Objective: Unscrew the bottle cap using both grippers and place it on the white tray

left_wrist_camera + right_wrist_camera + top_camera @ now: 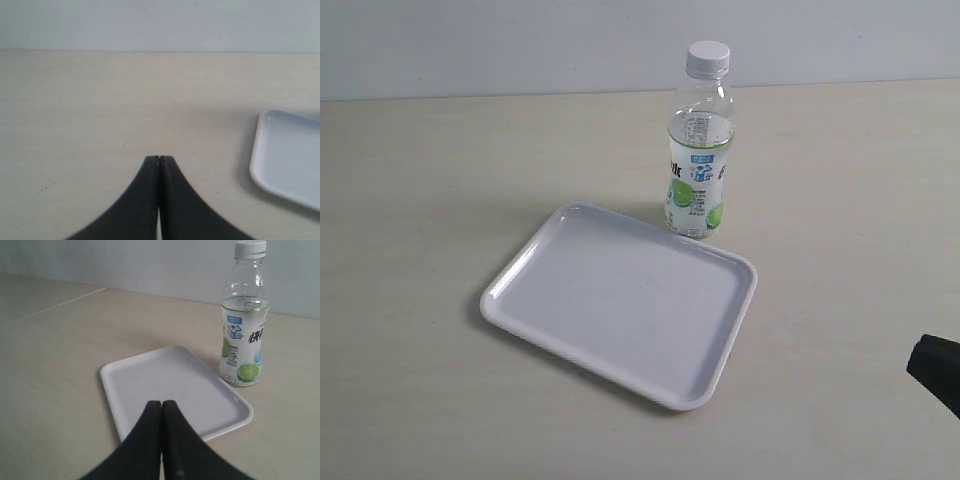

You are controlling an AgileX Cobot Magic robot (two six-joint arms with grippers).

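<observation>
Pale counter bears the bottle, bottle cap on, near its far edge, just beside the white tray; left hand and right hand pressed together, empty.

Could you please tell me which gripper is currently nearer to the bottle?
Right, probably. The right gripper faces the bottle across the white tray. The left gripper has only a corner of that tray in its view, and no bottle.

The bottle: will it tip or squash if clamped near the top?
Probably tippy: the bottle stands tall on a narrow base. Its clear plastic wall likely flexes under a squeeze. The glossy label may be slippery.
</observation>
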